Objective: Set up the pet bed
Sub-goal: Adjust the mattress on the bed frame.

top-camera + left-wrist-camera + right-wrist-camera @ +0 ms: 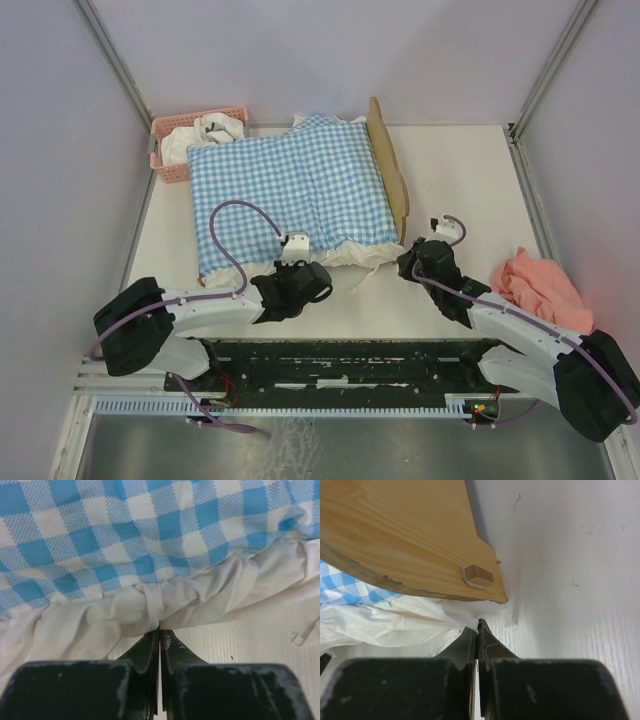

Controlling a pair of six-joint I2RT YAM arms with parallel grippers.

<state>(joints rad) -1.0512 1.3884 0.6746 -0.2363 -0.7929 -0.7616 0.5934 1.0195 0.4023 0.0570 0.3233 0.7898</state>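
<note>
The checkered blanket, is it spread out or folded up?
Spread out. The blanket lies flat over the bed, hiding nearly all of it, and its white frill shows along the near edge.

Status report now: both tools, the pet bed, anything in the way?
Left tool and right tool shut on white ruffle. Pet bed under gingham bedding. Pink cloth lies apart.

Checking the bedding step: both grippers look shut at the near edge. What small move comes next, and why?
Probably open both grippers and let go of the ruffle. The left gripper pinches the white ruffle, the right gripper seems to pinch it by the headboard corner of the pet bed, and the ruffle is held up off the table.
</note>
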